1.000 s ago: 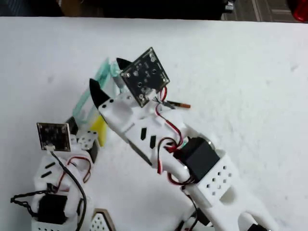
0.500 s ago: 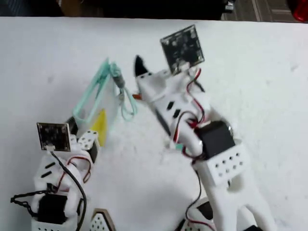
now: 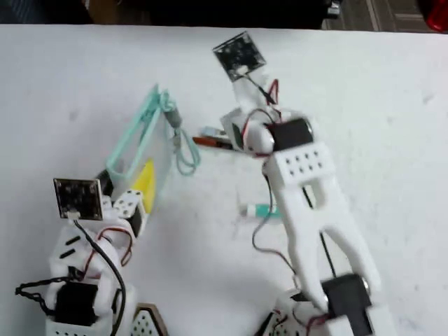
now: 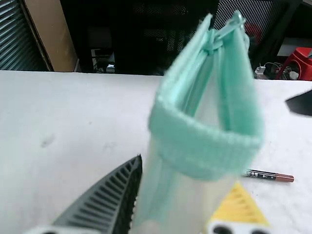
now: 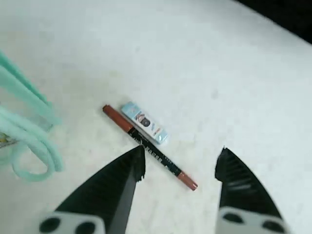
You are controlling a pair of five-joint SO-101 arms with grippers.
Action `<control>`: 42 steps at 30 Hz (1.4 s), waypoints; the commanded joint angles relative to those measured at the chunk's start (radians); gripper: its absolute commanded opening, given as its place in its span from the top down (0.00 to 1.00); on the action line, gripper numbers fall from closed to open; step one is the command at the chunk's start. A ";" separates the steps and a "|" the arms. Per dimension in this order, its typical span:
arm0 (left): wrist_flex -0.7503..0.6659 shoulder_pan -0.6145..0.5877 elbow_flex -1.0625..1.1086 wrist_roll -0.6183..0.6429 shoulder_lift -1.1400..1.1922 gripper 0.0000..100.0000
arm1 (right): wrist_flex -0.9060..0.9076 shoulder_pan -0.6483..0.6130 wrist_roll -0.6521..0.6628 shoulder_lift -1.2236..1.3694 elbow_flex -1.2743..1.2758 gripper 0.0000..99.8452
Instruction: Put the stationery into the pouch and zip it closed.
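Tabletop (image 3: 364,91): centre the wide-open right gripper (image 5: 181,157) over the pencil (image 5: 163,160) at frame centre before closing; left gripper (image 3: 131,201) clamps the pouch (image 4: 204,141).

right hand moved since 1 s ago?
Yes. High view: the right hand has swung away from the pouch, which stayed put, toward the right, and now sits above the pencil.

We find bare table (image 3: 364,91) open beyond the pencil (image 5: 163,160), yet a small blue piece (image 5: 144,123) touches it and the cord (image 5: 34,136) of the pouch (image 4: 204,141) lies near.
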 commanded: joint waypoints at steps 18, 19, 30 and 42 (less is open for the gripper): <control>0.005 0.005 -0.003 0.003 0.005 0.80 | 0.081 0.021 0.143 0.647 -0.391 0.90; 0.005 0.005 -0.003 0.003 0.005 0.80 | 0.081 0.021 0.144 0.667 -0.405 0.90; 0.005 0.007 -0.003 0.003 0.005 0.80 | 0.062 0.059 0.144 0.817 -0.471 0.90; 0.006 0.007 -0.003 0.003 0.005 0.80 | 0.067 0.035 0.272 0.863 -0.456 0.99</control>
